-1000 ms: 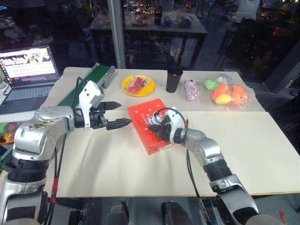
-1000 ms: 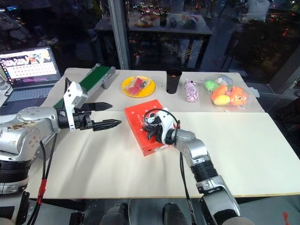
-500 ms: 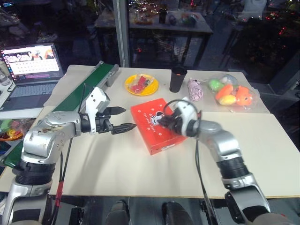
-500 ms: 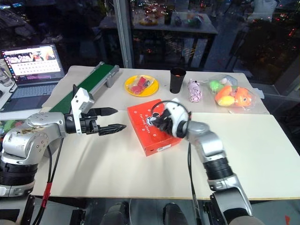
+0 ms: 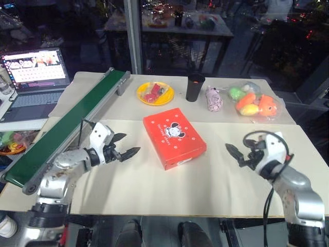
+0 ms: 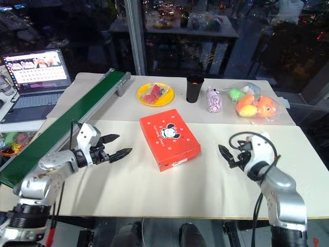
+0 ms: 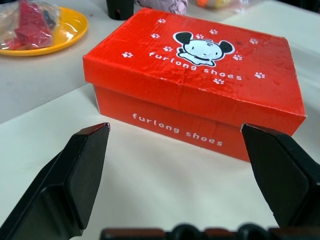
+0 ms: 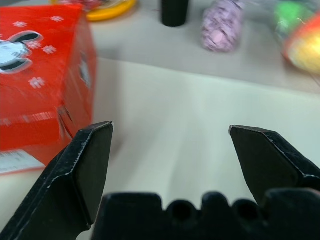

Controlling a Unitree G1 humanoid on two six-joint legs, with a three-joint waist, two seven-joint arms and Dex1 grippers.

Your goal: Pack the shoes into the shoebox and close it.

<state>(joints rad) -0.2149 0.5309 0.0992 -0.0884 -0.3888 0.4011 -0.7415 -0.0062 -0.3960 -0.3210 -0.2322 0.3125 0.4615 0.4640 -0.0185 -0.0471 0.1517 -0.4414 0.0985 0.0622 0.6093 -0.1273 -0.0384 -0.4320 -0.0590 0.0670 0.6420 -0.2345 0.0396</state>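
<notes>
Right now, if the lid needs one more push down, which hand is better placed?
Probably left. The left hand sits open, aimed at the closed shoebox; the right hand stands farther off beside it.

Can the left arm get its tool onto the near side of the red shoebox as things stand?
Probably yes. The left tool is open and faces the red cardboard shoebox, closed on the cream table, with bare tabletop between them. The right tool, open too, sits well clear on the other side.

A yellow plate, black cup and bagged fruit are sitting on the table beyond both end effectors.
</notes>
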